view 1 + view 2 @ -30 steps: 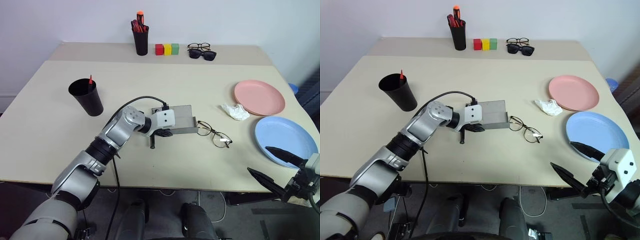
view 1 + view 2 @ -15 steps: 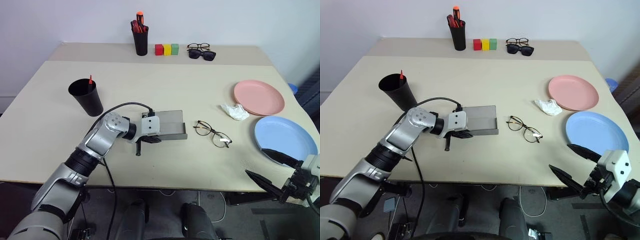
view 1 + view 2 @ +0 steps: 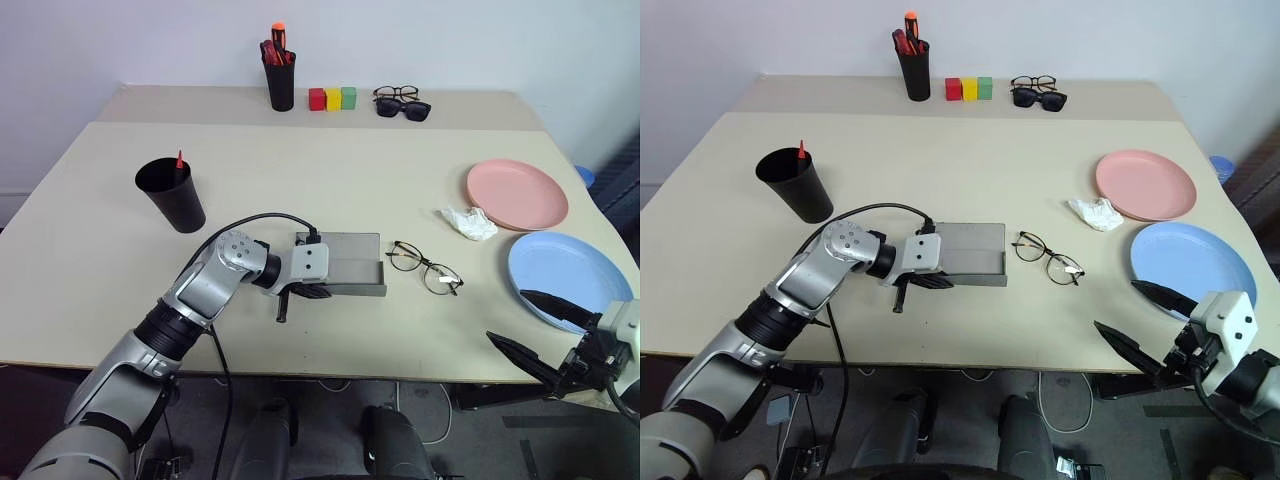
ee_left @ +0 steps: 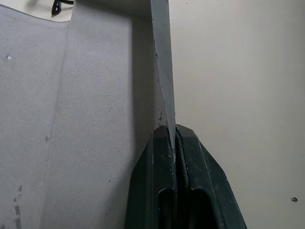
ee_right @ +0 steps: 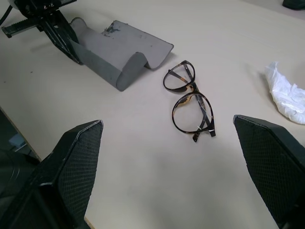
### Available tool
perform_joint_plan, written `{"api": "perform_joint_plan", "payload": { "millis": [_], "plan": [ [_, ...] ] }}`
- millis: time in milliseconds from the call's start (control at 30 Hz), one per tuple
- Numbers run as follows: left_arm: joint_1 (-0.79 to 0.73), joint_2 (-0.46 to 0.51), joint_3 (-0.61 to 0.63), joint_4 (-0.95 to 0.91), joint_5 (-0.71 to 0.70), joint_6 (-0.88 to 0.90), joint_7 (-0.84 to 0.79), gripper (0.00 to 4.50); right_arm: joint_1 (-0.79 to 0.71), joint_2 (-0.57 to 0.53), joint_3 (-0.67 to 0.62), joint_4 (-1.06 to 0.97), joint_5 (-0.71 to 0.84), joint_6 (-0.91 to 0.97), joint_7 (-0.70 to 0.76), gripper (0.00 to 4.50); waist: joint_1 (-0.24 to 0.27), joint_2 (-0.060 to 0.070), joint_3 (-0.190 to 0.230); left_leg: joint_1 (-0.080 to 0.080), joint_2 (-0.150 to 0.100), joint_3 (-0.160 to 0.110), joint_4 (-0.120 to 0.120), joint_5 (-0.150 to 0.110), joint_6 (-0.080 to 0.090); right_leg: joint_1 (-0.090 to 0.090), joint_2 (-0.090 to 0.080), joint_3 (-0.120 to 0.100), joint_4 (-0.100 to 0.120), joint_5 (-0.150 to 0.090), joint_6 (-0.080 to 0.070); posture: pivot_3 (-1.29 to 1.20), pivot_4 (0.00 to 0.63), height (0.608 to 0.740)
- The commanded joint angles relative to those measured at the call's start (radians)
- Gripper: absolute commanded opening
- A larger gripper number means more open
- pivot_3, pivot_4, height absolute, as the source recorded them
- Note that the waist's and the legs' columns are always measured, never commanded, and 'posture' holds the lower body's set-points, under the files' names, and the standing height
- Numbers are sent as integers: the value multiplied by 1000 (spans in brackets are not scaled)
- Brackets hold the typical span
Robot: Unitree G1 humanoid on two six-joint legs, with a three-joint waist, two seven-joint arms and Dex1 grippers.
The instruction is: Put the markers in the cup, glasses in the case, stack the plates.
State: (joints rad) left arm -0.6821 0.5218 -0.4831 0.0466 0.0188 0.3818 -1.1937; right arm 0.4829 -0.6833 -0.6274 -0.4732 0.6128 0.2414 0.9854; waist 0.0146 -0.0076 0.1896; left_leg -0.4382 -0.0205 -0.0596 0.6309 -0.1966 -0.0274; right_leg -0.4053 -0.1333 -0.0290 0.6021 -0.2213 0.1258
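— Black fingers of the left gripper are pinched tight on one thin grey wall of the case, which lies open near the table's front edge. One case, smooth hard shell with rounded sides.

— And the right gripper?

— Spread wide, holding nothing, off the front right corner; its two pads are cross-hatched.

— Glasses?

— One thin tortoiseshell-rimmed pair, the glasses, flat on the table just beside the case's open end, not touching it.

— Plates?

— Two round shallow ones toward the right edge: the pink plate behind, the blue plate in front, side by side, unstacked. One crumpled white wad lies near the pink one.

— Markers?

— One red tip pokes from the matte tapered cup near the left edge. I cannot see a second.
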Motion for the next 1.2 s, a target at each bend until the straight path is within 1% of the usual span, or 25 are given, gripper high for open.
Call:
{"api": "perform_joint_plan", "payload": {
  "millis": [33, 67, 200, 300, 400, 467, 533, 600, 633, 700, 733, 833, 1033, 1200],
  "plan": [
    [-3, 1, 5, -35, 1, 39, 1, 590, -10, -13, -4, -32, 16, 5, -5, 4500, 0, 0, 0, 0, 0, 0, 0, 0, 0, 0, 0, 0, 0, 0, 0, 0, 150, 740],
    [-2, 3, 5, -40, -2, 45, -2, 872, -13, -14, -1, -33, 14, 8, -8, 4500, 0, 0, 0, 0, 0, 0, 0, 0, 0, 0, 0, 0, 0, 0, 0, 0, 150, 740],
    [-2, 0, 25, -63, -16, 66, 8, 2799, -39, -27, 24, -31, -9, 40, -42, 4500, 0, 0, 0, 0, 0, 0, 0, 0, 0, 0, 0, 0, 0, 0, 0, 0, 150, 740],
    [-1, 10, 43, -92, -40, 87, 0, 2799, -60, -46, 51, -30, -27, 78, -70, 4500, -1, 0, 0, 0, 0, 0, 0, 0, 0, 0, 0, 0, 0, 0, 0, 0, 150, 740],
    [17, 31, 112, -152, -94, 115, 6, 2799, -119, -75, 112, -27, -19, 127, -80, 4500, -5, 0, 0, 0, 0, 0, 0, 0, 0, -1, 0, 0, 1, 0, 0, 0, 150, 740],
    [62, 41, 192, -203, -151, 81, 21, 2799, -185, -93, 175, 6, -25, 157, -78, 4500, -8, 0, 0, 1, 0, 0, 0, 0, 0, -1, 0, 0, 1, 0, 0, 0, 150, 740],
    [134, 25, 298, -247, -205, 1, 73, 2799, -285, -99, 259, 80, -52, 174, -76, 4500, -9, 0, 0, 1, 0, 0, 0, 0, 0, -1, 0, 0, 2, 0, 0, 0, 150, 740],
    [184, 33, 342, -278, -237, -36, 75, 2799, -364, -96, 320, 150, -77, 172, -64, 4500, -6, 0, 0, 2, 1, 0, 0, 0, 0, 0, 0, 0, 1, 0, 0, 0, 150, 740],
    [201, 56, 341, -296, -244, -11, 64, 2799, -403, -94, 348, 188, -88, 167, -54, 4500, -5, -1, 0, 2, 0, 0, 0, 0, 0, 0, 0, 0, 2, 0, 0, 0, 150, 740],
    [231, 90, 354, -324, -301, 43, 27, 2799, -483, -90, 402, 268, -106, 161, -26, 4500, -3, 0, 0, 2, 0, 0, 0, 0, 0, 0, 0, 0, 2, 0, -1, 0, 150, 740],
    [234, 111, 356, -328, -345, 106, 5, 2799, -520, -87, 423, 309, -114, 153, -12, 4500, -1, 0, 0, 2, 0, 1, 0, 0, 0, 0, 0, 0, 2, 0, -1, 0, 150, 740],
    [244, 129, 382, -344, -431, 205, 7, 2799, -612, -81, 473, 423, -146, 114, 31, 4500, -1, 0, 0, 1, 0, 0, 1, 0, 0, 0, 0, 0, 2, 0, 0, 0, 150, 740],
    [311, 149, 400, -432, -465, 239, 73, 2799, -744, -74, 528, 577, -188, 69, 92, 4500, -6, 0, 0, 1, 0, 0, 0, 0, 0, -1, 1, 0, 4, 0, 0, 0, 150, 740],
    [353, 162, 420, -486, -485, 267, 123, 2799, -833, -63, 570, 639, -214, 75, 123, 4500, -12, 0, 0, 3, 0, 1, 1, 0, 0, -2, 1, 1, 10, 0, 0, 0, 150, 740]
  ]
}}
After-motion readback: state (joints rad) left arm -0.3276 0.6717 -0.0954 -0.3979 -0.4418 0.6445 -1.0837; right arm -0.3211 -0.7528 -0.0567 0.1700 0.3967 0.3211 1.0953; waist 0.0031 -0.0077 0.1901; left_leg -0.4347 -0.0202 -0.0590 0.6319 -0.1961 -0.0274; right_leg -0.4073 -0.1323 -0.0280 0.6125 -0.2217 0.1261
